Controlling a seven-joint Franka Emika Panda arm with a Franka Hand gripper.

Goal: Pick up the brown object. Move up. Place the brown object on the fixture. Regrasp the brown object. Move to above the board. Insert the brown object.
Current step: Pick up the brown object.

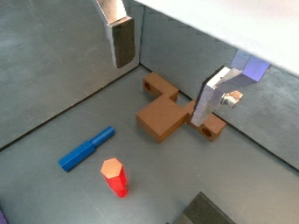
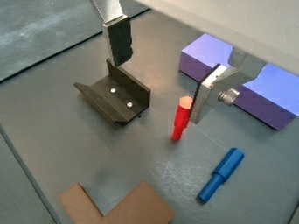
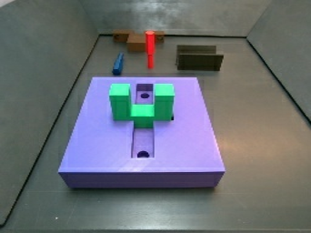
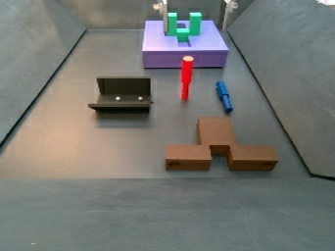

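The tool hangs high over the grey floor, pointing down. Its two flat silver fingers are spread wide apart with nothing between them; in both wrist views only the floor and the loose pieces show through the gap. It touches nothing.

The brown object lies flat on the floor below the tool and well short of it. In a side view it reads as a stubby T shape resting near the right wall, apart from everything else. It is neither on the fixture nor on the board.

The fixture stands on the floor by itself, its upright back wall and low step showing plainly in a side view. Nothing rests on it.

Between the fixture and the blue peg, the red peg stands upright, and the blue peg lies on its side just beside it, not touching it. In a wrist view the red peg appears close to one silver finger, but it stands far below the finger.

The board sits flat at the far end from the brown object, its central slot running lengthwise. The green U-shaped block sits on top, straddling the slot.
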